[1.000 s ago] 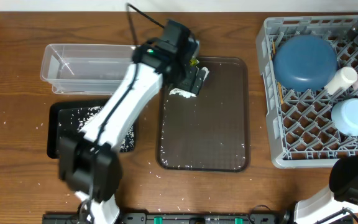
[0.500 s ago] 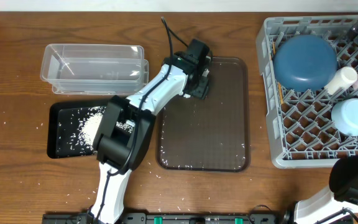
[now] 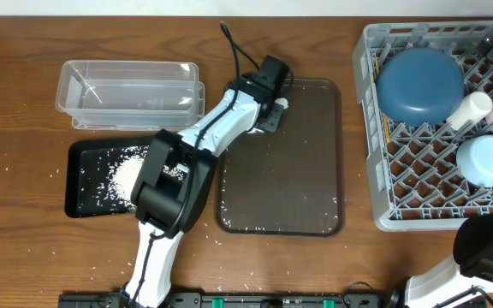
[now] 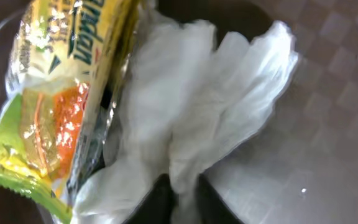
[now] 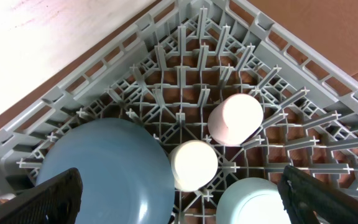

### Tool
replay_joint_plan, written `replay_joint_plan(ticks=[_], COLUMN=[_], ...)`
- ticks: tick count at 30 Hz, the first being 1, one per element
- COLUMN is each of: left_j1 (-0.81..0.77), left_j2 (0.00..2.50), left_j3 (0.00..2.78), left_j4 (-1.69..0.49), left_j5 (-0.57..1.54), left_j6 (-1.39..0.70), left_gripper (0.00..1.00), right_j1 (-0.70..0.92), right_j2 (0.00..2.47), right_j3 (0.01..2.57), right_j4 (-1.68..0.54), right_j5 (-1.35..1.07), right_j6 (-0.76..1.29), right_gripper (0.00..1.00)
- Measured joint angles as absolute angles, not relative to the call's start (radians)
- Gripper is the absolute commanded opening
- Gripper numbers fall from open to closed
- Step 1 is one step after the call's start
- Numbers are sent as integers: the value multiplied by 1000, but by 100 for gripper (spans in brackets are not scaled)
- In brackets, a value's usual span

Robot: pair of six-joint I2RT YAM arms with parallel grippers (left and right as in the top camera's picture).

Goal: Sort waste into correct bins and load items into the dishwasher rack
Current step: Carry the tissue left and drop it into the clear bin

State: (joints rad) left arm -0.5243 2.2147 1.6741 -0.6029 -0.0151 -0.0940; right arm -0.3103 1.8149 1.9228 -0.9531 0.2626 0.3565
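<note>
Tissue (image 4: 185,106) is pinched in your left claw (image 4: 180,196), wrapper (image 4: 55,81) touching it, on the brown tray (image 3: 298,188); next, lift and carry it to the clear tub (image 3: 131,103).

A brown wooden table (image 3: 24,111), its grain running side to side, fills the overhead view under soft, even light. A black rail (image 3: 255,301) edges it at 6 o'clock. In the right wrist view, glare washes the wood pale at 10 o'clock.
</note>
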Motion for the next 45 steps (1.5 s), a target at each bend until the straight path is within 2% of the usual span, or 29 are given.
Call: replay_joint_plan(ticks=[7, 13, 19, 30, 36, 37, 39, 40, 42, 45], left_j1=[-570, -556, -429, -137, -72, -68, -65, -65, -66, -67], left_j2=[2181, 1976, 1812, 1858, 1859, 1859, 1859, 1859, 1859, 1860], left_j3=[1670, 1666, 1673, 1672, 1662, 1662, 1661, 1661, 1661, 1661], left_j4=[-663, -677, -677, -721, -725, -726, -729, -730, -730, -730], left_j5=[-23, -35, -88, -124, -131, -131, -132, -133, -134, -134], left_j6=[-121, -201, -282, -537, -714, -741, -785, -804, -828, -852], left_gripper=[6, 6, 6, 7, 17, 27, 53, 59, 68, 71], right_j1=[-310, -310, -310, -310, -310, -310, -310, -310, -310, -310], right_j2=[1815, 1815, 1815, 1815, 1815, 1815, 1815, 1815, 1815, 1815], right_j3=[1923, 1923, 1923, 1923, 1923, 1923, 1923, 1923, 1923, 1923], right_j4=[-953, -953, -953, -953, -953, -953, -953, -953, -953, -953], right_j5=[263, 263, 263, 263, 263, 263, 263, 263, 263, 263], right_j6=[356, 356, 356, 356, 356, 356, 356, 356, 356, 356], right_gripper=[99, 99, 99, 99, 99, 99, 99, 99, 99, 99])
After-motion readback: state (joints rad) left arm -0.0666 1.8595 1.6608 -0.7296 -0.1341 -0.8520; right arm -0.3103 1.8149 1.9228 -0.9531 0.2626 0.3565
